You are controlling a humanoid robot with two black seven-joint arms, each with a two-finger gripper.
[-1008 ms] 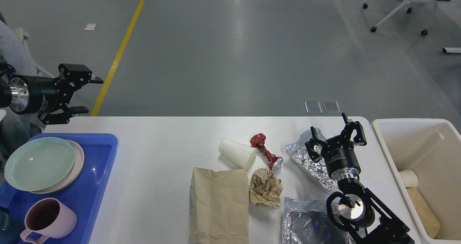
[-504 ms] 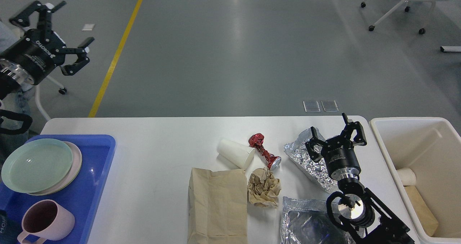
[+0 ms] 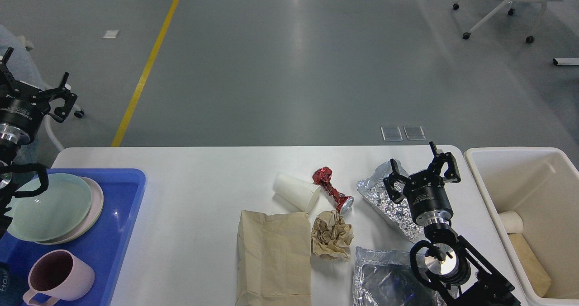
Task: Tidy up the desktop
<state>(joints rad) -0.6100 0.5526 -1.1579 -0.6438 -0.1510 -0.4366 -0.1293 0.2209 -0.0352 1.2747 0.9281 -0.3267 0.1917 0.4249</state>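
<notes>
Our right gripper (image 3: pixel 420 167) hangs spread wide and empty over crumpled foil (image 3: pixel 384 202) on the white surface (image 3: pixel 190 197), which fills the lower view between a blue tray (image 3: pixel 122 215) and a cream bin (image 3: pixel 538 197). Our left gripper (image 3: pixel 34 77) is raised off the surface's far left corner, fingers apart, holding nothing.

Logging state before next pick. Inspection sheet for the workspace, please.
Surface: desktop white, litter in its right half.
Job's things: white cup on its side, crushed red can, paper bag flat, paper ball, foil sheet.
Clutter: blue tray with plates, mug; cream bin at right, partly filled.
Grippers: left claw open, off the table; right claw open above foil.
Cables: black loops on both arms.
Surroundings: grey floor, yellow line, chair.
</notes>
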